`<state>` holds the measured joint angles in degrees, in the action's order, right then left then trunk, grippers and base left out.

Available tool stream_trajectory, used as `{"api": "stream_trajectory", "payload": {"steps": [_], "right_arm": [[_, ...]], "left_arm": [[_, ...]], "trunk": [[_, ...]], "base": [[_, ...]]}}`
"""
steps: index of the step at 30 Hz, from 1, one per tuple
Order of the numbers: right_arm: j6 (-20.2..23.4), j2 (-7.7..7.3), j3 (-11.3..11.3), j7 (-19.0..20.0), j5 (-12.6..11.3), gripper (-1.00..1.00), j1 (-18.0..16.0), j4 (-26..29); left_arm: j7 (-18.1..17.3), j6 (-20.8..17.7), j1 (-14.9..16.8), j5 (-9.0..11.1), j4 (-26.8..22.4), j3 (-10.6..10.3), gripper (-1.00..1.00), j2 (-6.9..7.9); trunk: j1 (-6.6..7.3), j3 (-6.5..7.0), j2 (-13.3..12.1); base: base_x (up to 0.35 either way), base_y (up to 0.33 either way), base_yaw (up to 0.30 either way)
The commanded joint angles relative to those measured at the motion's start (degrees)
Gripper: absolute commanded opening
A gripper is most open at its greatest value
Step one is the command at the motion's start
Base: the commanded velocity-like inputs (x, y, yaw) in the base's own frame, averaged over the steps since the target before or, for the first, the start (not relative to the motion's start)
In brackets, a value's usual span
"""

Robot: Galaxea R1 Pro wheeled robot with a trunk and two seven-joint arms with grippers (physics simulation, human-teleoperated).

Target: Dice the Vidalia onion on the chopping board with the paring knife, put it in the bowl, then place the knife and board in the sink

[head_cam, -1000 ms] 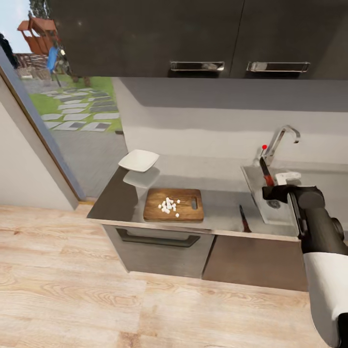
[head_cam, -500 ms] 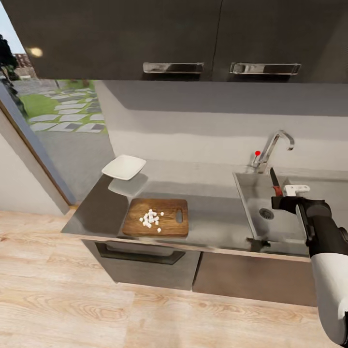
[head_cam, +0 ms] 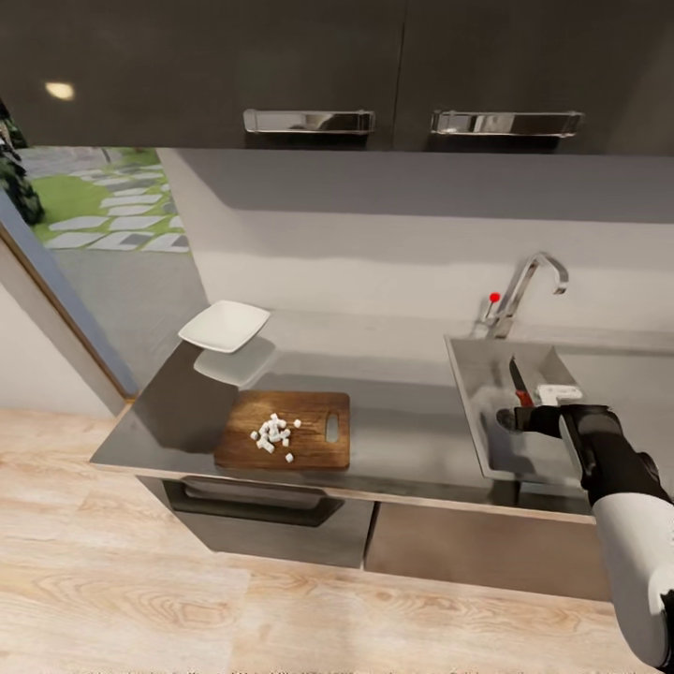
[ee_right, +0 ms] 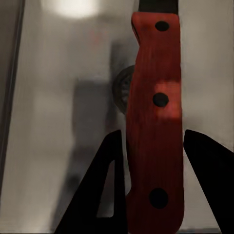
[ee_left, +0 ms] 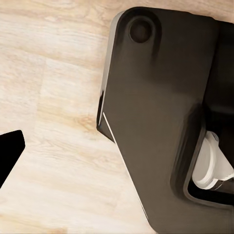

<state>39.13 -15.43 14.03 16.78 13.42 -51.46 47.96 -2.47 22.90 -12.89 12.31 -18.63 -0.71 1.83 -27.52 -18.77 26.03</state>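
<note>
One paring knife (head_cam: 517, 378) points its blade backsplash-ward over the sink (head_cam: 487, 374).

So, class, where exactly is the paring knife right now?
In the head view the paring knife is at the right, above the sink basin, near the right gripper, below the faucet.

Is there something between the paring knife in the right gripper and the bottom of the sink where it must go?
Nothing visible blocks it. The right gripper holds the paring knife by its red handle over the sink. In the right wrist view, bare steel and the round drain lie behind the knife.
</note>
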Motion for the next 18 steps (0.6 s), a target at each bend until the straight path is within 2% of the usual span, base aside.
{"api": "stream_trajectory", "payload": {"steps": [1, 3, 7, 18], "right_arm": [[0.19, 0.03, 0.13, 0.51, 0.59, -1.0, -0.05, -0.3], [-0.33, 0.07, 0.13, 0.46, 0.56, -1.0, -0.02, -2.65], [-4.19, 0.21, 0.06, 0.12, 0.56, -1.0, -0.05, -6.44], [-4.93, 0.22, 0.04, 0.09, 0.55, -1.0, -0.02, -7.51]], "left_arm": [[-0.26, 0.04, -0.03, 0.53, -0.09, -0.08, 1.0, 0.02], [-0.26, 0.04, -0.03, 0.53, -0.09, -0.08, 1.0, 0.02], [-0.26, 0.04, -0.03, 0.53, -0.09, -0.08, 1.0, 0.02], [-0.26, 0.04, -0.03, 0.55, -0.09, -0.08, 1.0, 0.03]], "trunk": [[-0.02, -0.17, 0.1], [-0.02, -0.35, 0.1], [-0.02, -0.71, 0.1], [-0.02, -1.71, 0.1]], "base": [[0.002, -0.002, 0.0], [0.001, -0.001, 0.0], [0.0, 0.0, 0.0], [0.0, 0.0, 0.0]]}}
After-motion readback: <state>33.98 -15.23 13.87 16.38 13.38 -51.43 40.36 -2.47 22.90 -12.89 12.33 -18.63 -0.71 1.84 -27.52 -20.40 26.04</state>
